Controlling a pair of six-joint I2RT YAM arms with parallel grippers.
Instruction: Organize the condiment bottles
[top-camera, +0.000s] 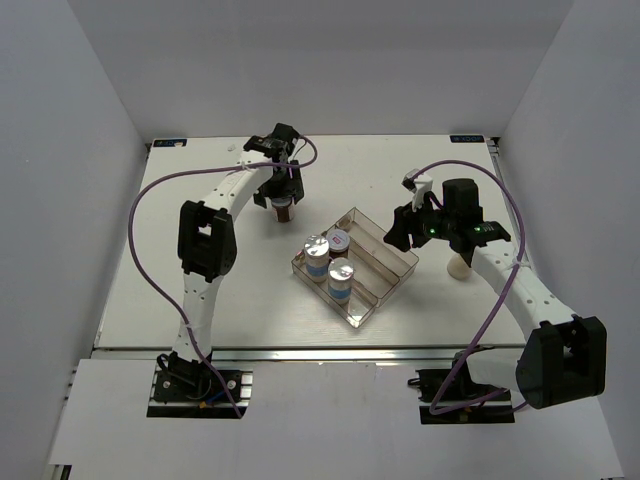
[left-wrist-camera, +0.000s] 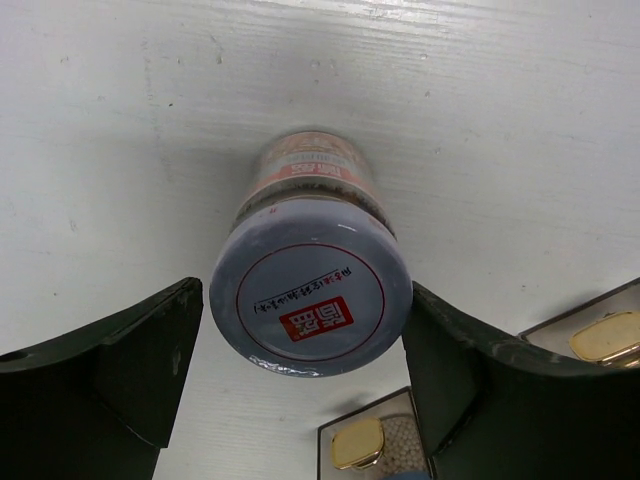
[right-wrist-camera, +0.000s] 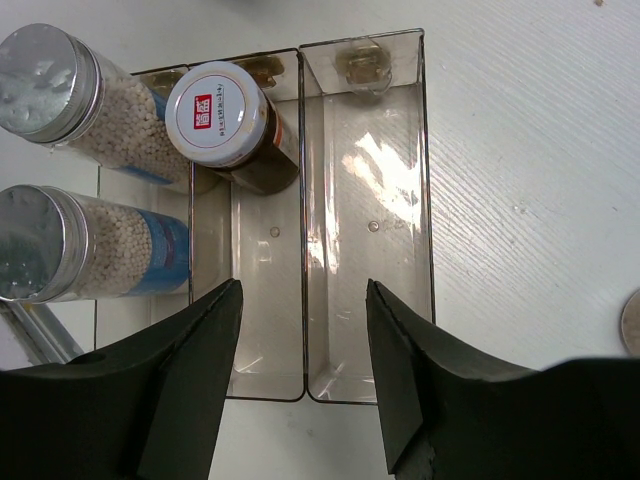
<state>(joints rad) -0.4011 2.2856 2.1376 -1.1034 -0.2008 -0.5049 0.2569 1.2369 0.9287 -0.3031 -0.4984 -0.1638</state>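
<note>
overhead view of a white table (top-camera: 260, 310) with two robot arms reaching in from the bottom edge. left claw (top-camera: 284, 198), in the upper middle of the frame, hangs straight over a brown jar (top-camera: 285, 211) that stands upright on the table, well apart from the clear divided tray (top-camera: 390, 255) at centre. in the left wrist view this jar's white lid with its red mark fills the middle. the claw's two dark fingers (left-wrist-camera: 130, 370) stand wide, one at each side of the lid. the finger at frame right seems to meet the lid's edge, while the one at frame left shows a sliver of table beside it, so i cannot tell whether the jar is gripped or only straddled. right claw (top-camera: 402, 235), right of centre in the overhead view, hovers above the tray's right end. in its wrist view its fingers (right-wrist-camera: 180, 400) are clearly parted with nothing held, and a tray divider shows through the gap. a silver-capped jar (right-wrist-camera: 48, 68) and a second silver-capped jar (right-wrist-camera: 35, 240), both with blue labels, stand in the tray's frame-left compartment. a second brown jar (right-wrist-camera: 218, 112) stands in the middle compartment. a small cream jar (top-camera: 457, 266) sits on the table just right of the tray, beside the right arm.
</note>
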